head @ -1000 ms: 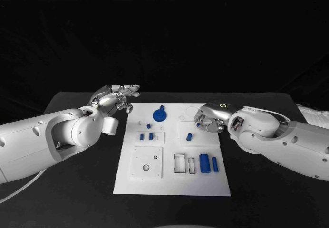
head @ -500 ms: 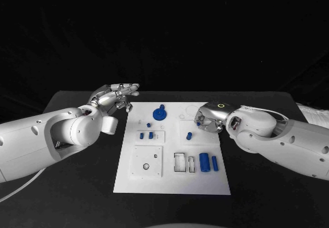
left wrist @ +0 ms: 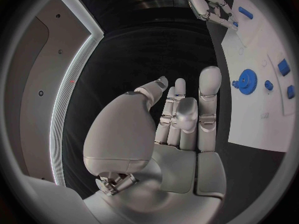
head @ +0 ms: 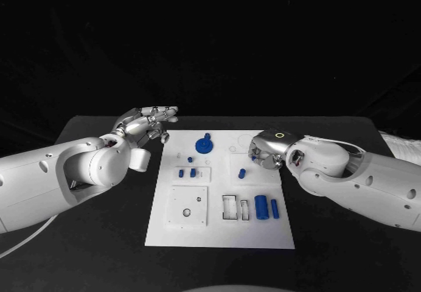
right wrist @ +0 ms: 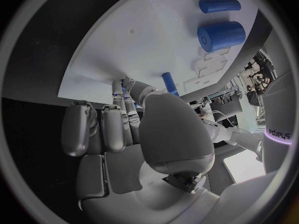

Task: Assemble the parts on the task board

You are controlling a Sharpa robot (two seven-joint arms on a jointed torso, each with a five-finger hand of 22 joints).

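The white task board [head: 219, 234] lies mid-table. A blue gear [head: 204, 146] stands near its far edge, with small blue pegs [head: 187, 173] below it. A thick blue cylinder [head: 260, 207] and a slimmer one [head: 274, 209] lie at the near right. My right hand [head: 265, 152] reaches down onto the board's far right, fingers curled in; in the right wrist view its fingertips [right wrist: 118, 88] pinch a small blue part [right wrist: 125, 84] against the board [right wrist: 156, 40], next to an upright blue peg [right wrist: 168, 80]. My left hand [head: 149, 121] hovers off the board's far left corner, fingers spread, holding nothing.
A square recessed plate [head: 188, 207] and two narrow slots [head: 236, 208] occupy the board's near half. In the left wrist view the gear [left wrist: 247, 78] and the board [left wrist: 258, 119] lie beside my left hand [left wrist: 181, 114], with the right hand [left wrist: 209, 2] farther off.
My right hand has shifted slightly to the left over the board's far right part. The left hand has stayed where it was.
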